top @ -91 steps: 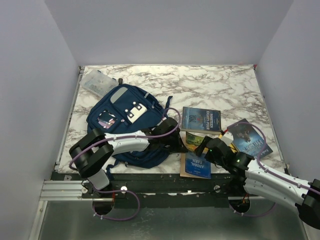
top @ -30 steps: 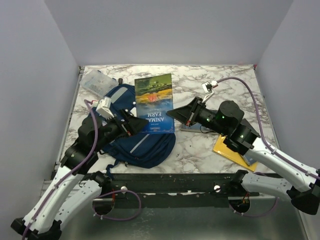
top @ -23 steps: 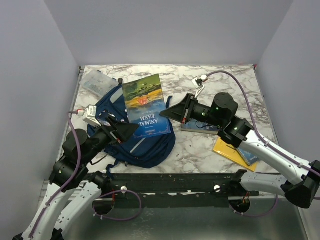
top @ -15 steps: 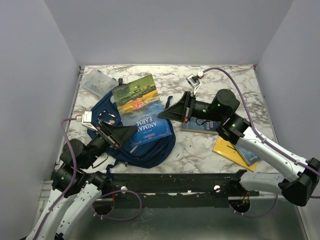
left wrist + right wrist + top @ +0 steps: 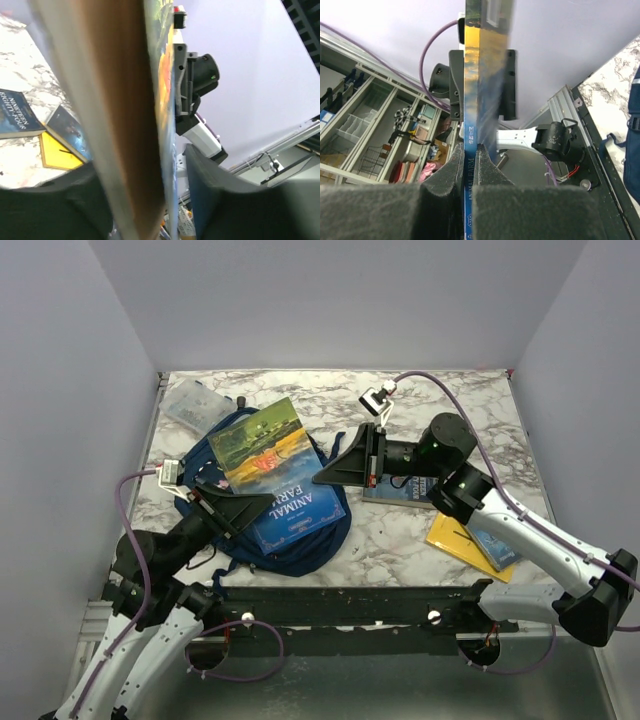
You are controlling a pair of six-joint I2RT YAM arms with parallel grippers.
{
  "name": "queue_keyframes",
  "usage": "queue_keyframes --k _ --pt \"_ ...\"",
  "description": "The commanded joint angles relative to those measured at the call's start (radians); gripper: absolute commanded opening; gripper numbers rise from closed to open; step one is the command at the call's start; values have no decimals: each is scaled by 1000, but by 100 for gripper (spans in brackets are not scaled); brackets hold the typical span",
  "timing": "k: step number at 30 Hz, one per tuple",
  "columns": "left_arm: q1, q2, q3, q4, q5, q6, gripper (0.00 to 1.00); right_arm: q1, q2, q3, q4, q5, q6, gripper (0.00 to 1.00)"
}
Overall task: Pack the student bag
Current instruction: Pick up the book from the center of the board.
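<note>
The student bag [image 5: 312,538], navy blue, lies at the table's near left, mostly under the book. An "Animal Farm" book [image 5: 268,470] hangs tilted above it. My right gripper [image 5: 327,477] is shut on the book's right edge; in the right wrist view the pads [image 5: 455,165] pinch the blue spine [image 5: 472,100]. My left gripper [image 5: 243,504] straddles the book's near-left edge. In the left wrist view the book [image 5: 125,100] stands between the jaws of the left gripper [image 5: 145,200], with a gap to the right finger [image 5: 225,195].
A clear plastic box [image 5: 195,405] sits at the far left corner. A "Nineteen Eighty-Four" book [image 5: 398,490] lies under the right arm. A yellow book [image 5: 462,538] and a dark blue one [image 5: 497,546] lie at the near right.
The right gripper has swung the book left and lifted it over the bag. The left arm has drawn back toward the near left, and its jaws have opened round the book's edge.
</note>
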Motion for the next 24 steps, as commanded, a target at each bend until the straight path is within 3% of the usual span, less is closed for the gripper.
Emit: queue_keyframes --k 1,2,7,9,14,19,24 --pt "6 -55 -15 60 -63 23 36 -4 -14 17 9 44 -9 1" --pt "6 -64 -27 60 -94 17 30 -4 -13 2 38 51 12 3" --pt "6 -64 -63 94 -227 2 0 8 15 -78 194 104 129 35" --pt "6 -50 -66 130 -269 -9 0 38 11 -123 253 174 158 44" --pt "6 -10 -78 263 -377 -41 0 186 -35 -257 415 518 154 62" --pt "6 68 -79 358 -379 -91 0 294 52 -274 571 668 184 65" --pt "6 89 -96 387 -380 -111 0 330 97 -280 629 861 195 51"
